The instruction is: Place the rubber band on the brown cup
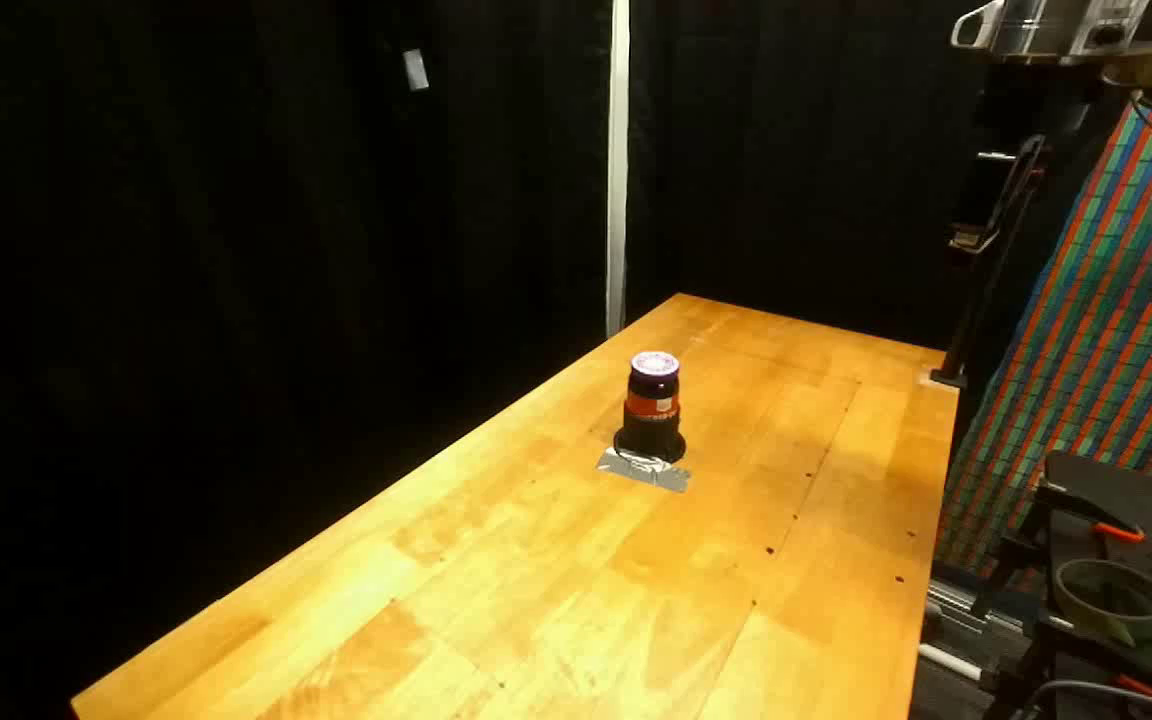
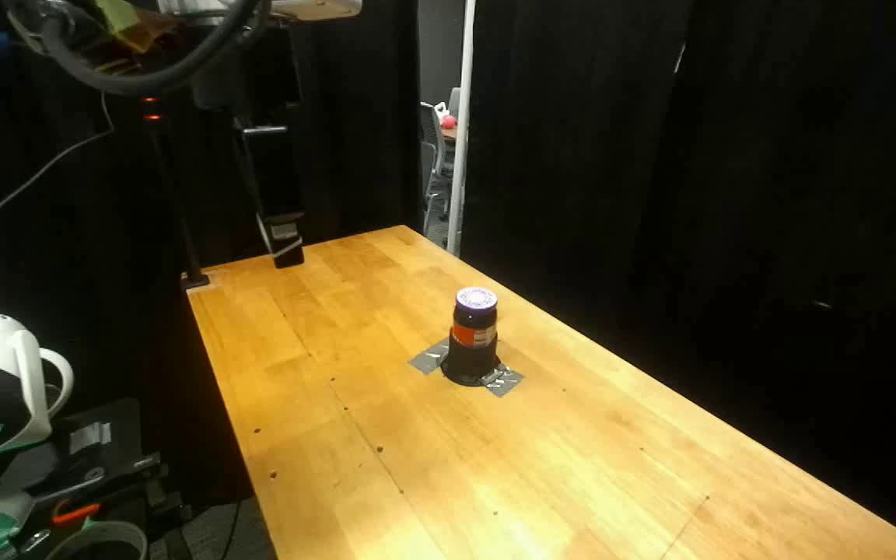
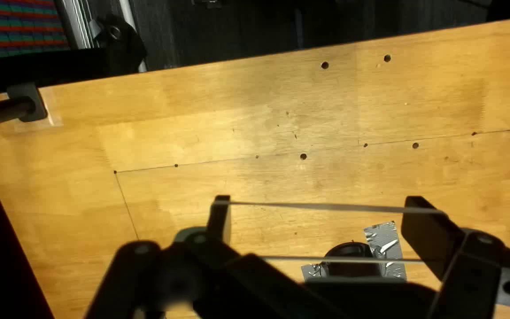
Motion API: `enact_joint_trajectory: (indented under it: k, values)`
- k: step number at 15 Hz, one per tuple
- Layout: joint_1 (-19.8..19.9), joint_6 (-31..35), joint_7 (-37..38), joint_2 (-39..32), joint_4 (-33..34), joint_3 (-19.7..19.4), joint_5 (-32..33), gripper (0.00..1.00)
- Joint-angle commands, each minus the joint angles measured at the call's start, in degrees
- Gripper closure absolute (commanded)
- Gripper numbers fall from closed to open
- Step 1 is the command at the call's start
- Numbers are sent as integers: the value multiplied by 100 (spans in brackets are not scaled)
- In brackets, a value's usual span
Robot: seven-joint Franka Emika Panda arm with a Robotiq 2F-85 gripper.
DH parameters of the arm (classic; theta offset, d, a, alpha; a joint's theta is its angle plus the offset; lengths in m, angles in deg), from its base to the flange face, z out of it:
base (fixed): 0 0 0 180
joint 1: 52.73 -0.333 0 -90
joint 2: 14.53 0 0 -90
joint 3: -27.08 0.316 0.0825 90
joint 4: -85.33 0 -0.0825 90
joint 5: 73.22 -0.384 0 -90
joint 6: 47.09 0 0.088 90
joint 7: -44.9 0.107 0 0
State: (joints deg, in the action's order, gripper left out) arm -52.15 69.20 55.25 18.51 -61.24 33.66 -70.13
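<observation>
The brown cup (image 1: 653, 400) is a small dark cylinder with an orange band and a pale patterned top. It stands upright in a black flanged base on the table, also seen in an exterior view (image 2: 474, 330). In the wrist view its top is hidden behind the gripper, and only the dark base (image 3: 349, 250) shows. My gripper (image 3: 319, 215) is open. The pale rubber band (image 3: 312, 206) is stretched around both fingers, with two strands across the gap. In an exterior view the gripper (image 2: 285, 237) hangs above the table's far end, apart from the cup, with the band (image 2: 288, 248) near its tip.
Silver tape (image 1: 643, 468) fixes the base to the wooden table (image 1: 576, 590). A thin black post (image 2: 194, 278) stands at a table corner. Black curtains (image 1: 286, 300) surround the table. A dark side shelf holds a tape roll (image 1: 1112, 590).
</observation>
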Motion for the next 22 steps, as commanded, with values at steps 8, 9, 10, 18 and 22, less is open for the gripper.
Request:
enact_joint_trajectory:
  k: [8, 9, 10, 18, 22]
  values:
    - [-45, -13, 20, 13, 71, -39, 24, 0]
    - [-45, -13, 20, 13, 71, -39, 24, 0]
    - [-45, -13, 20, 13, 71, -39, 24, 0]
    - [-116, 177, 417, -2117, 2064, 531, 590, 0]
    - [-304, 547, 596, -3329, 3120, 560, 1107, 0]
